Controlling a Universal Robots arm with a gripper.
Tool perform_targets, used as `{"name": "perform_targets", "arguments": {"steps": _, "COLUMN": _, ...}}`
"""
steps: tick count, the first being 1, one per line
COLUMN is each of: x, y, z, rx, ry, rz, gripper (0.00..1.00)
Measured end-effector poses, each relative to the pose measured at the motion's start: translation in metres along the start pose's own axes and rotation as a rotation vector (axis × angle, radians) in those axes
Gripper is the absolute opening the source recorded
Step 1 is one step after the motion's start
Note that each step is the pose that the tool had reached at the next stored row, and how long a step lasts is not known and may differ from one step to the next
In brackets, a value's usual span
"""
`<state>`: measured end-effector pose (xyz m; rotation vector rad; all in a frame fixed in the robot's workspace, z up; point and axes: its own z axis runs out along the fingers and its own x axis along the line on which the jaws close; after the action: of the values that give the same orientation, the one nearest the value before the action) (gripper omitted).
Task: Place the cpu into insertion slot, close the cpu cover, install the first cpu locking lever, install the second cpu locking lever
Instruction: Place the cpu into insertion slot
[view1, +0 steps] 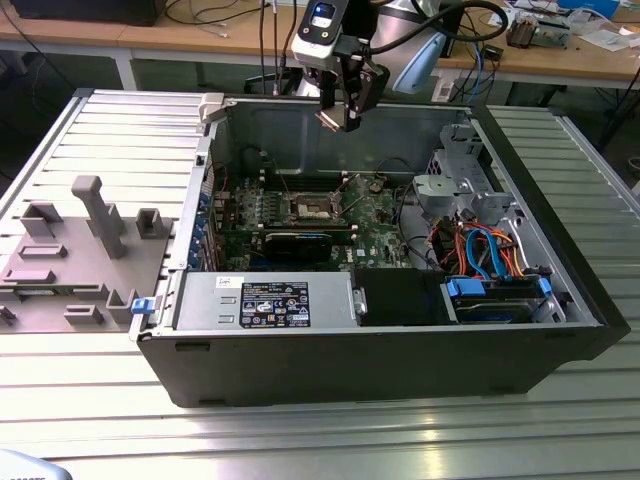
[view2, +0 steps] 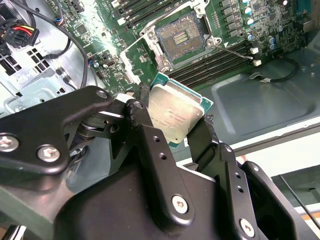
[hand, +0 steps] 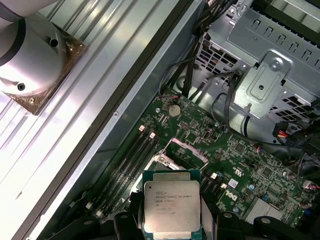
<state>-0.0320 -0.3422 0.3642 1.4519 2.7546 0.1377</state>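
Gripper (view1: 340, 122) grasping the cpu (hand: 172, 207) hangs above the open insertion slot (view2: 181, 39), drive cage (hand: 270, 65) and cables (view1: 478, 245) alongside.

Gripper (view2: 175, 120): matte black, jointed link fingers (view2: 150, 145), silver screws (view2: 180, 203) sunk in round recesses. Wrist housing (view1: 322, 35) white-grey with a blue lit patch. In the exterior view, a thick black cable (view1: 480, 7) loops behind it.

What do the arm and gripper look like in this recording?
The black metal gripper has jointed linkage fingers studded with silver screws. The pale grey tubular arm carries a light-blue cap, and a black cable loops beside it.
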Motion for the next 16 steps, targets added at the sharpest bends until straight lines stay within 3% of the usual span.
{"name": "perform_targets", "arguments": {"steps": 16, "x": 0.0000, "y": 0.0000, "z": 0.0000, "rx": -0.0002, "ry": -0.0008, "rz": 0.009, "gripper": 0.55}}
